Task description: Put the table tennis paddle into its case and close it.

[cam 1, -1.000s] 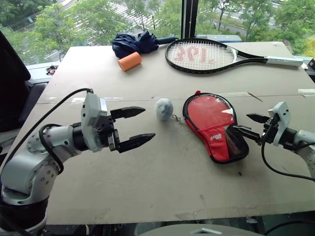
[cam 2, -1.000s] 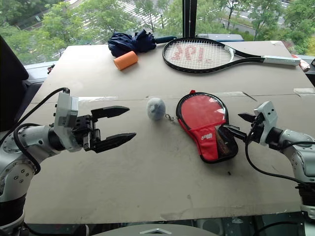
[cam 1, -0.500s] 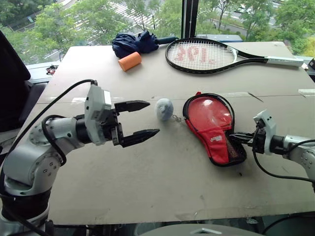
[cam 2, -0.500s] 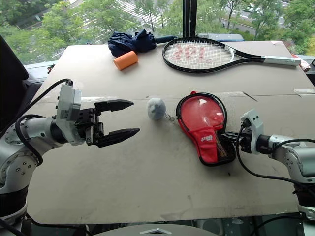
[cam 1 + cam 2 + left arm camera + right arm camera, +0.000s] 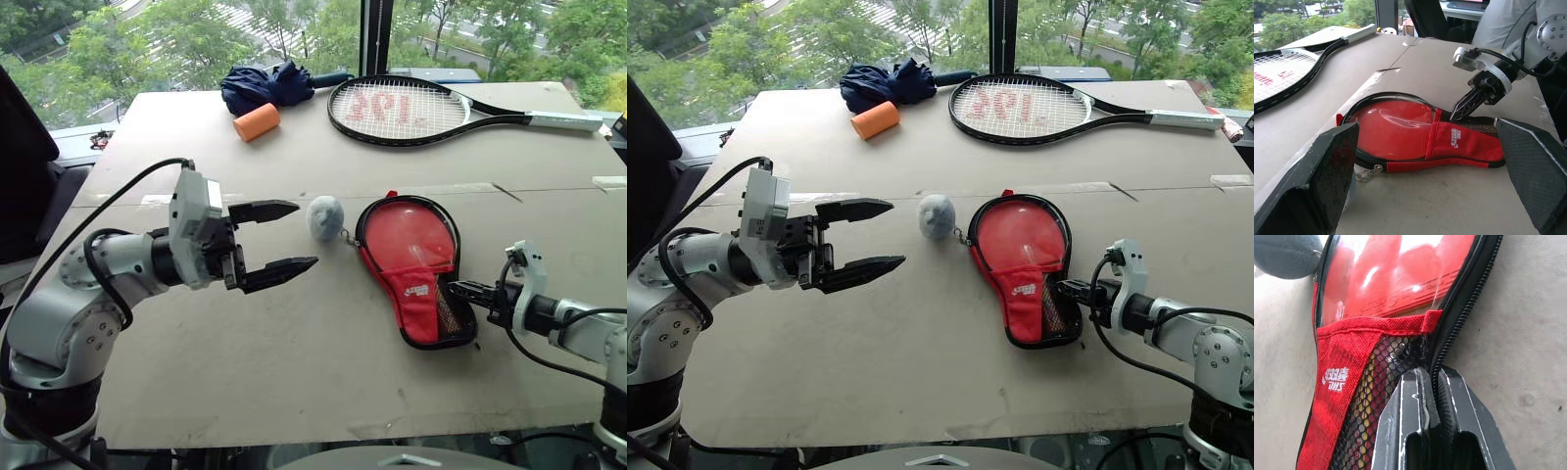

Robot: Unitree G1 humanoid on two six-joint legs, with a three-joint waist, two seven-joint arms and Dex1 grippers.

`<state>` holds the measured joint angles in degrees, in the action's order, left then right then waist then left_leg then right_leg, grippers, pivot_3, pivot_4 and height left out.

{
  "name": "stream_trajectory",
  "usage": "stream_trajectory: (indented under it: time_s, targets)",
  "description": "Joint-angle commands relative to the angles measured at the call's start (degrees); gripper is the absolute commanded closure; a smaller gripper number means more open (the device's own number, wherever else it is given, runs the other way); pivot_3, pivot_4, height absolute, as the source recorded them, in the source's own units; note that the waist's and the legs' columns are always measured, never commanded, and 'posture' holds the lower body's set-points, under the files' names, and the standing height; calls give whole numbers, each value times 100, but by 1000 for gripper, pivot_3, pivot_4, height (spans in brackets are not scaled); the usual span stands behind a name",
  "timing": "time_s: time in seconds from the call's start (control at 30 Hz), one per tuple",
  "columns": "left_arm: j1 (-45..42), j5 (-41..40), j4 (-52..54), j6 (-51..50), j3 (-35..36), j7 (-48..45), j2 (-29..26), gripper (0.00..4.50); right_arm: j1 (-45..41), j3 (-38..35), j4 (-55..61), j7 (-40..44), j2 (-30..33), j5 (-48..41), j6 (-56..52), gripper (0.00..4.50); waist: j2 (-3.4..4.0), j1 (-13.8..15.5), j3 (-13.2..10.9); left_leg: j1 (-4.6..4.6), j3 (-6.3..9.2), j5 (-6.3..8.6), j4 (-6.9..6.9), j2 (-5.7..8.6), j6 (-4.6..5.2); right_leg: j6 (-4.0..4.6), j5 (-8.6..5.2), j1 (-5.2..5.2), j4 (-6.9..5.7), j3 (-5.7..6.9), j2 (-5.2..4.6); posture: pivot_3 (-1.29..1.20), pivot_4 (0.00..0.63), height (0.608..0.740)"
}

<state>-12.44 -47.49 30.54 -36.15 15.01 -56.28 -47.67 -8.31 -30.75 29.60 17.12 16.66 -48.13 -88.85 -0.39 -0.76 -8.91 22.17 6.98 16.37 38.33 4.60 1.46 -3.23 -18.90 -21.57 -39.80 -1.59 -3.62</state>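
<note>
Lying flat at centre right of the table (image 5: 294, 392): case (image 5: 416, 294), paddle (image 5: 407, 235) showing red through the clear panel. Right gripper (image 5: 470, 292) fingers pinching together on the zipper edge, likely for closing. Left gripper (image 5: 279, 238) fingers spread, hovering level at centre left, probably waiting to brace.

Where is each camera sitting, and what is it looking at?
Left eye view: on the head, looking down over the table; both arms show, the left tool open, the right tool shut at the case.
Right eye view: beside it, same scene.
Left wrist view: on the left wrist, looking between its own fingers across the case to the right tool.
Right wrist view: on the right wrist, its fingers pinched together at the case's zip edge.
Shared: every view shows the case.
</note>
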Motion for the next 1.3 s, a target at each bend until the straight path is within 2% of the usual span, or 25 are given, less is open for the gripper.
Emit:
stream_trajectory:
  time_s: [0.03, 0.13, 0.3, 0.5, 0.63, 0.7, 0.73, 0.77, 0.87, 0.9, 1.0, 1.1, 1.23, 1.3]
  targets:
    - [-38, -60, 72, 97, 43, -60, -55, 0, 169, -208, 531, -621, -527, -198, -365, 4465, 1, 0, 1, 0, -1, 0, 0, 0, 0, 0, 0, -2, -1, -1, 0, 0, 150, 740]
    - [-93, -57, 30, 102, -3, -134, -65, 0, 401, -254, 815, -1157, -1162, -584, -365, 4465, 2, -6, 2, -2, 0, -1, -4, 0, -1, 0, 0, -4, 0, 0, 1, 0, 150, 740]
    - [-173, -6, -77, 131, -33, -212, -69, 0, 516, -360, 956, -1984, -1764, -1295, -365, 4465, 5, -36, 3, -11, -6, -1, -6, -1, -2, 0, 0, -4, -3, -7, 2, 0, 150, 740]
    - [-226, 32, -148, 183, -98, -269, -69, 0, 561, -398, 853, -2567, -1769, -1888, -365, 4465, 5, -41, 3, -11, -6, -1, -10, -1, -3, 0, 0, -5, -2, -7, 3, 0, 150, 740]
    - [-237, 91, -197, 223, -167, -288, -38, 0, 525, -290, 888, -2369, -1114, -2047, -325, 4465, 7, -43, 2, -10, -8, -1, -10, 0, -2, 0, 0, -5, -1, -7, 2, 0, 150, 740]
    - [-245, 110, -213, 226, -200, -267, -16, 0, 510, -225, 851, -2236, -786, -2106, -183, 3856, 7, -36, 2, -9, -8, -1, -9, 0, -2, 0, 0, -5, 0, -7, 2, 0, 150, 740]
    - [-246, 121, -211, 233, -221, -259, -2, 0, 483, -200, 848, -2107, -581, -2157, -84, 3718, 7, -34, 2, -9, -8, -1, -9, 0, -2, 0, 0, -5, 0, -6, 2, 0, 150, 740]
    - [-248, 117, -212, 227, -240, -246, 18, 0, 462, -182, 842, -1979, -360, -2183, 6, 3183, 7, -35, 1, -9, -7, -1, -9, 0, -2, 0, 0, -5, 0, -5, 2, 0, 150, 740]
    - [-294, 187, -227, 232, -381, -144, 115, 0, 459, -156, 808, -1340, 441, -2339, 250, 2041, 9, -29, 0, -5, -11, -1, -5, 1, -1, 0, 0, -3, -1, -8, 2, 0, 150, 740]
    - [-333, 269, -233, 241, -492, -35, 190, 0, 493, -156, 848, -891, 835, -2364, 416, 1694, 8, -24, 0, -3, -12, -1, -4, 1, 0, 0, 0, -2, 0, -8, 2, 0, 150, 740]
    - [-479, 582, -313, 178, -876, 312, 406, 0, 745, -20, 942, 161, 1792, -2068, 1031, 1694, 6, -6, -1, 0, -12, 0, -1, 2, 2, -1, 0, 0, 1, -5, 2, 0, 150, 740]
    - [-672, 1066, -481, 313, -1414, 616, 763, 0, 1046, 215, 1014, 1114, 2282, -1234, 2267, 1694, 2, -1, -2, 1, -9, 0, -1, 0, 3, -1, 0, 3, 1, -1, 5, 0, 150, 740]
    - [-789, 1497, -687, 477, -1808, 687, 1000, 0, 1401, 473, 993, 2018, 2387, -577, 3521, 1694, -4, -11, -5, 4, -13, 0, 3, 1, 2, -2, 1, 3, 0, -4, 5, 0, 150, 740]
    - [-867, 1835, -1091, 773, -1796, 785, 1071, 0, 1629, 819, 1154, 2635, 2302, 102, 4656, 1694, -4, -13, -5, 3, -13, -1, 2, -1, 1, -2, 1, 1, -1, -6, 7, 0, 150, 740]
